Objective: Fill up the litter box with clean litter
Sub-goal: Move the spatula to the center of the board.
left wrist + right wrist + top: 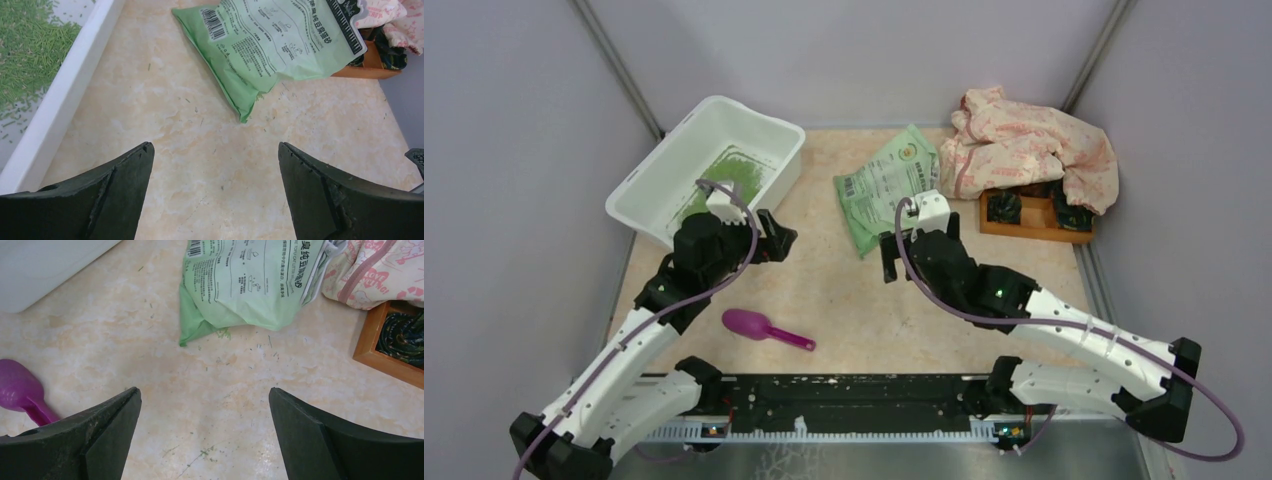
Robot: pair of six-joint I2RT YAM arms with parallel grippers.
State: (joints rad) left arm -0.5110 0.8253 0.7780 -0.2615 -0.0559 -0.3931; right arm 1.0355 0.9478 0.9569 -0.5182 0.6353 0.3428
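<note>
Though it held only a thin layer, the litter box (724,125) was the largest thing on the desk (854,300): a white plastic tub, rectangular with rounded corners and a flared rim, set askew at about ten o'clock in the overhead view. The clean litter (724,175) formed a pale green patch of fine, short pellets on its floor, thinning to scattered grains at the edges, with bare white plastic around it.

The desk top was smooth, beige and marbled, with a few stray pellets on it. At one o'clock a light green printed plastic bag (889,185) lay slumped, glossy and creased. At two o'clock a crumpled cream cloth (1034,145) with pink print was heaped over the far part of an orange wooden tray (1034,220), hiding most of its compartments; the dark things in them could not be made out. A purple plastic scoop (759,328) lay at eight o'clock.

The left fingers (125,170), black and wedge-shaped, stood wide apart and held nothing, beside the box's wall. The right fingers (110,415) were equally wide and empty, over bare desk at the bag's six o'clock. The left wrist covered part of the box's near rim from above.
</note>
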